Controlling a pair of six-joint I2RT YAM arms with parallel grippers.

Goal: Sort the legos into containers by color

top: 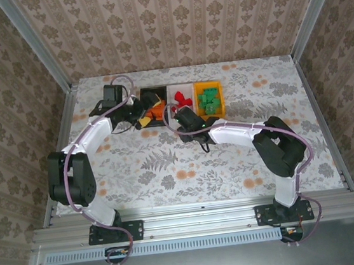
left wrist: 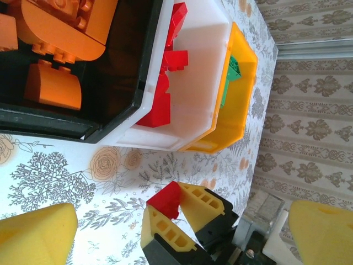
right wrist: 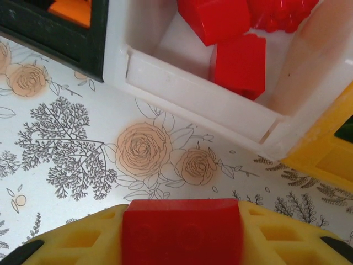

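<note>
Lab cell: aluminium frame (top: 203, 218), wallpaper panels (top: 177, 17)

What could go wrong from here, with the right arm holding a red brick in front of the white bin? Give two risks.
1. The red brick in the right jaws sits short of the white bin's near wall; released now, it would likely land on the table.
2. The black bin and orange-yellow bin flank the white one closely, so sideways drift could missort it.
</note>
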